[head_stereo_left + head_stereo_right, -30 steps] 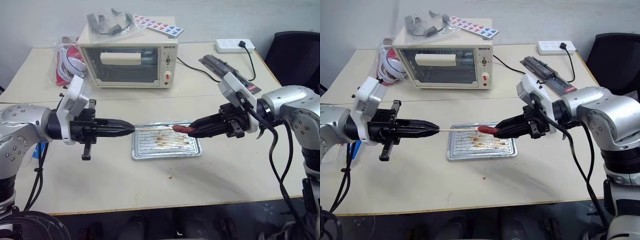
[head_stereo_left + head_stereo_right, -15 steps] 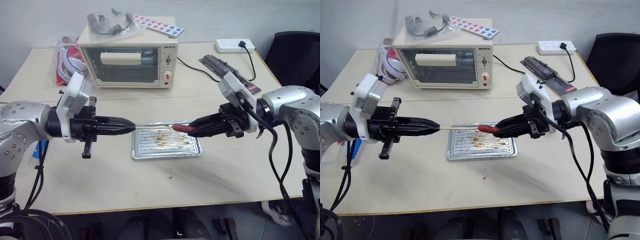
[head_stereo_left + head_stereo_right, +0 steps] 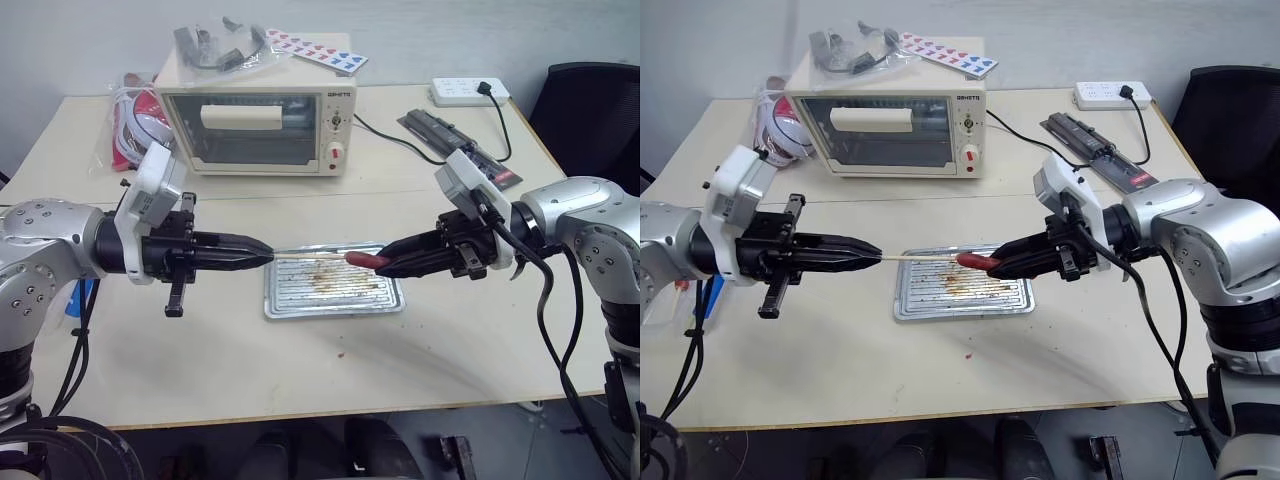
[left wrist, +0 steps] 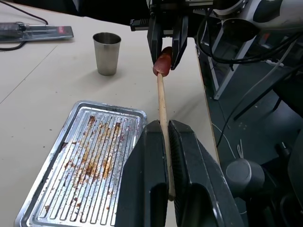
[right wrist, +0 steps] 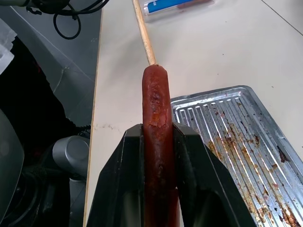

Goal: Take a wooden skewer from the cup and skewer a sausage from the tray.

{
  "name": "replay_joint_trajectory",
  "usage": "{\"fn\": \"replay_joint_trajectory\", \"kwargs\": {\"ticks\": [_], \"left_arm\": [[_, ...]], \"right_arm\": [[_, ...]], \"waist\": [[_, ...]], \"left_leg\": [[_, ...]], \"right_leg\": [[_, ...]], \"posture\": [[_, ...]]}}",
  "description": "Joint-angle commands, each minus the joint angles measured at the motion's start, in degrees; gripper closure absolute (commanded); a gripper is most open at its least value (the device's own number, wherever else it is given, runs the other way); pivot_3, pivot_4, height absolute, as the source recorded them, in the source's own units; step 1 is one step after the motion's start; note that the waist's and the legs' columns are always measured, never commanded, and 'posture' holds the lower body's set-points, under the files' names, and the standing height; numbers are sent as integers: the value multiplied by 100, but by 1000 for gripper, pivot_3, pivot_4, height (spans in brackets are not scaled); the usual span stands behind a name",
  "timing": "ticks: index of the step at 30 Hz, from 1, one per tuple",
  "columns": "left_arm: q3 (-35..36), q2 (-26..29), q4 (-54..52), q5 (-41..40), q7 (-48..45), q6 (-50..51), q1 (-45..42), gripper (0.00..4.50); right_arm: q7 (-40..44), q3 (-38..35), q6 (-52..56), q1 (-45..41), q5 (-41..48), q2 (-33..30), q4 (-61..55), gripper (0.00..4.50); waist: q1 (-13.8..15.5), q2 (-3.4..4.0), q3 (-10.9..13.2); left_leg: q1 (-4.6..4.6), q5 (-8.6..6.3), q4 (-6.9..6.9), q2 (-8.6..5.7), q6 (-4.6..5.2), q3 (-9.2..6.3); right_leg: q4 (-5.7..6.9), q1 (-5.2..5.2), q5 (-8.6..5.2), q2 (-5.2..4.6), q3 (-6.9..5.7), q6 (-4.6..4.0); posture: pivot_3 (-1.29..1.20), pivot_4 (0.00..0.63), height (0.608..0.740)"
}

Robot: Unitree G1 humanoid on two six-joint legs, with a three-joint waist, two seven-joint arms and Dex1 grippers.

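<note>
My left gripper (image 3: 268, 254) is shut on the wooden skewer (image 3: 308, 253), which points level toward the right. The right gripper (image 3: 388, 266) is shut on the sausage (image 3: 361, 260), whose end faces the stick. In both wrist views the skewer (image 5: 144, 33) tip meets the free end of the sausage (image 5: 157, 118); whether it has gone in I cannot tell. Both are held in the air above the tray (image 3: 272, 300), a ribbed silver tray with brown stains. The cup (image 4: 106, 53) stands on the table beyond the tray (image 4: 52, 189).
A cream toaster oven (image 3: 255, 125) stands at the back with bags on and beside it. A power strip (image 3: 468, 92) and a dark flat device (image 3: 450, 135) lie at the back right. A black chair (image 3: 595, 110) is beyond the table's right edge.
</note>
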Motion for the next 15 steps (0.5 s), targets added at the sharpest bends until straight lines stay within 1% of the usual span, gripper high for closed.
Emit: {"fn": "replay_joint_trajectory", "kwargs": {"ticks": [1, 9, 15], "left_arm": [[-77, 1, -200, -7, -200, -140, -87, 4500], [-325, 83, -9, 378, -582, -418, -180, 4500], [-495, -35, 5, 513, -697, -476, -244, 4500]], "right_arm": [[72, 17, -83, -98, 29, -61, -266, 3685], [159, 28, -53, -80, 85, -122, -467, 3685], [154, 48, -54, -82, 156, -99, -638, 3685]], "waist": [[0, 0, 0], [0, 0, 0], [0, 0, 0]], "left_leg": [[0, 0, 0, 0, 0, 0], [0, 0, 2, 0, 0, 0], [-1, 0, 3, 0, 0, 0]], "right_leg": [[0, 0, 0, 0, 0, 0], [0, 0, 0, 0, -1, 0], [2, 0, 0, 0, 0, 0]], "posture": [[0, 150, 740], [0, 150, 740], [0, 150, 740]]}}
